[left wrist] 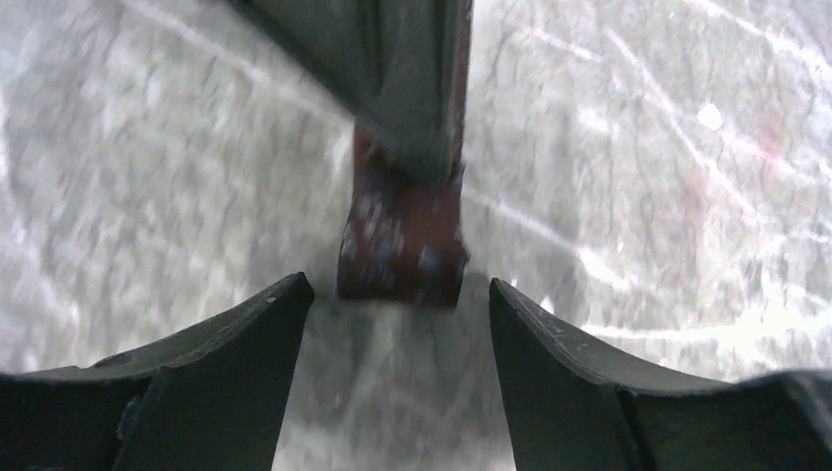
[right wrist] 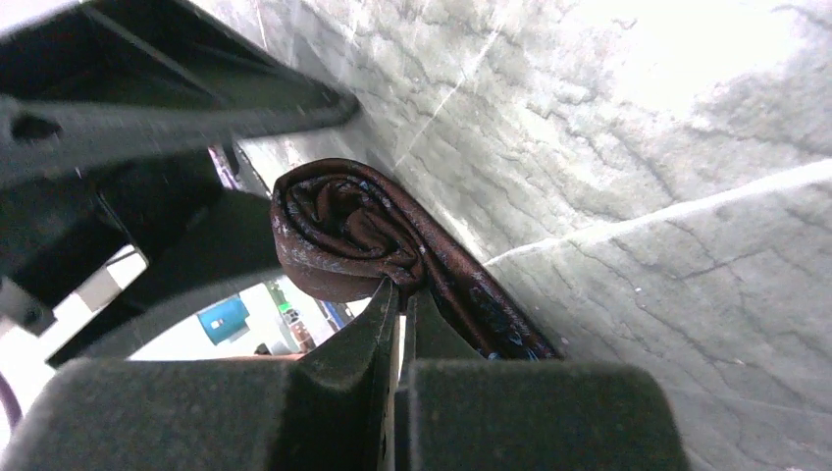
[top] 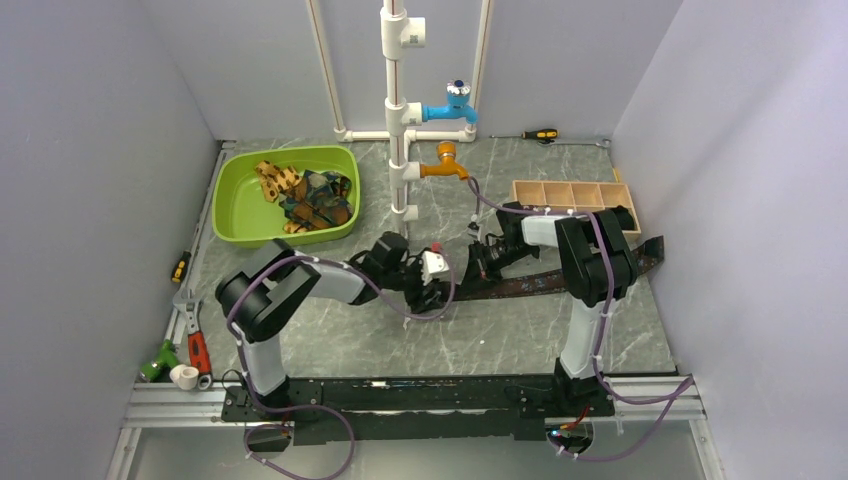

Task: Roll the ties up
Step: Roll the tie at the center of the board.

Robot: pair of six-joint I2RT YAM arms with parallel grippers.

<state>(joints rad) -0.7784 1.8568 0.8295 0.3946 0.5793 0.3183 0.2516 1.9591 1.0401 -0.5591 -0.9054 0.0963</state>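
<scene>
Right hand (right wrist: 395,294) tight on half-hidden tie (right wrist: 338,231)

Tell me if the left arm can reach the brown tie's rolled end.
Probably yes: the open left hand faces the roll, only bare table between; the right hand pinches its far side.

Both arms meet at a tie in front of the white pipe stand (top: 397,130).

Just in front of the stand, the left gripper (top: 432,290) and the right gripper (top: 478,262) come close together at the left end of a dark brown tie (top: 545,283). The tie lies flat on the grey marbled table (top: 480,340) and runs off to the stand's right. A green tub (top: 232,175) left of the stand holds a heap of patterned ties (top: 310,195). A wooden compartment box (top: 570,192) sits to its right.
</scene>
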